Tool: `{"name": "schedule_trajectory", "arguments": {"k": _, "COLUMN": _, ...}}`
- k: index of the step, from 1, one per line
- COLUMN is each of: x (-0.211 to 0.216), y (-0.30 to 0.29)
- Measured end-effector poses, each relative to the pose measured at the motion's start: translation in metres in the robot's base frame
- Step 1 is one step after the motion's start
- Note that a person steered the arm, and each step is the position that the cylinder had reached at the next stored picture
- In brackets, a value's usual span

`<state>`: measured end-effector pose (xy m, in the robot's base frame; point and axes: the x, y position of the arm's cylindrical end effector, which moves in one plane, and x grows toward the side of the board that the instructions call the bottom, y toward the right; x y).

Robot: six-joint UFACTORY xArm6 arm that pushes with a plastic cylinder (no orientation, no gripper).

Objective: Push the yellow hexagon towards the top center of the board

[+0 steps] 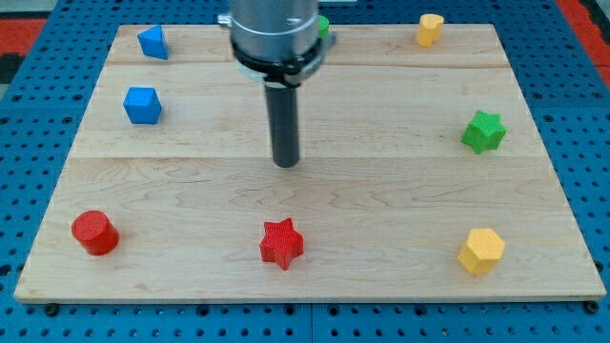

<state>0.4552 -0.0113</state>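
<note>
The yellow hexagon lies near the board's bottom right corner. My tip stands near the middle of the wooden board, far to the upper left of the hexagon and above the red star. The arm's grey body hides part of the board's top centre and most of a green block there.
A yellow heart-shaped block stands at the top right. A green star sits at the right. Two blue blocks sit at the upper left. A red cylinder stands at the bottom left.
</note>
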Motion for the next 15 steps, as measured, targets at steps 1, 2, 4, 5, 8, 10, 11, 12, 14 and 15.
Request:
{"name": "schedule_trajectory", "arguments": {"k": 1, "x": 0.0, "y": 0.03}}
{"name": "schedule_trajectory", "arguments": {"k": 2, "x": 0.001, "y": 0.037}}
{"name": "schedule_trajectory", "arguments": {"k": 4, "x": 0.019, "y": 0.107}}
{"name": "schedule_trajectory", "arguments": {"k": 5, "x": 0.023, "y": 0.183}}
{"name": "schedule_trajectory", "arguments": {"k": 8, "x": 0.155, "y": 0.295}}
{"name": "schedule_trajectory", "arguments": {"k": 10, "x": 0.134, "y": 0.173}}
{"name": "schedule_trajectory", "arguments": {"k": 11, "x": 0.093, "y": 0.187}}
{"name": "schedule_trajectory", "arguments": {"k": 12, "x": 0.047, "y": 0.175}}
{"name": "schedule_trajectory", "arguments": {"k": 14, "x": 0.006, "y": 0.116}}
{"name": "schedule_trajectory", "arguments": {"k": 15, "x": -0.038, "y": 0.114}}
